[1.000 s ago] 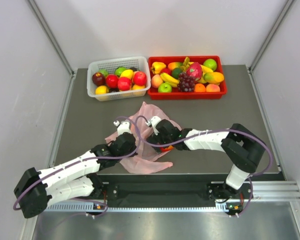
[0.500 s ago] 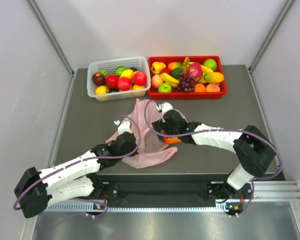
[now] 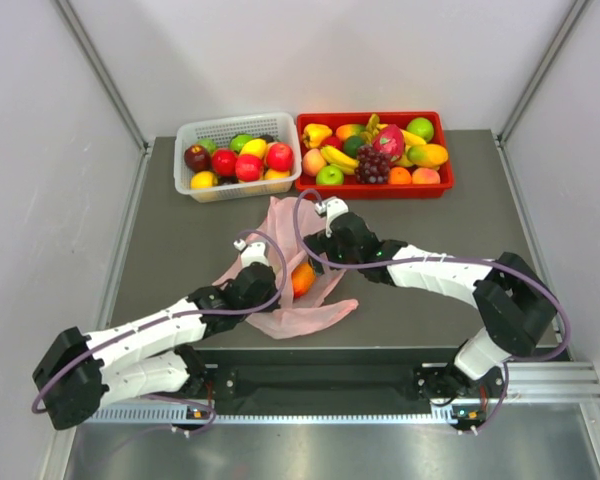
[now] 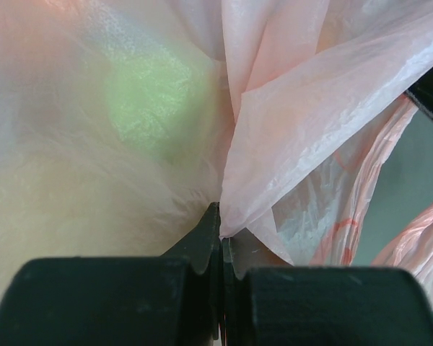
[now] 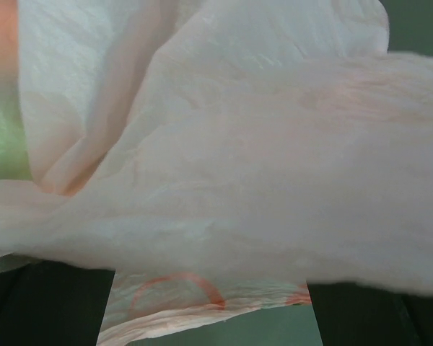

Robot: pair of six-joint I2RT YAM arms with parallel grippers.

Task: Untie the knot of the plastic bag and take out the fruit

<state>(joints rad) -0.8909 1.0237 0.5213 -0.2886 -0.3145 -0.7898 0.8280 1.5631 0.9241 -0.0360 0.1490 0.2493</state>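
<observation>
- The plastic bag (image 3: 302,320) lies crumpled on the bench (image 3: 180,240), in the near middle part, between the two arms. One part of it is raised up toward the far side, and the rest spreads flat toward the near edge.
- An orange fruit (image 3: 302,279) shows among the folds of the bag, between the two claws. I cannot tell if the thin film covers it or not.
- The knot I cannot make out in any view.
- The left claw (image 4: 221,249) is clenched on the bag. In the left wrist view its two dark fingers (image 4: 202,238) are pressed together and pinch a fold of pink film. A green blur shows through the film, too soft to name.
- The right claw (image 5: 211,277) is released, with the fingers wide apart. In the right wrist view the pink film hangs across the space between them and fills almost the whole picture.
- At the far side of the bench, just beyond the far end of the bag, stand a white basket (image 3: 238,124) and, just beside it on the right, a red tray (image 3: 375,190). Both are full of mixed coloured fruit.
</observation>
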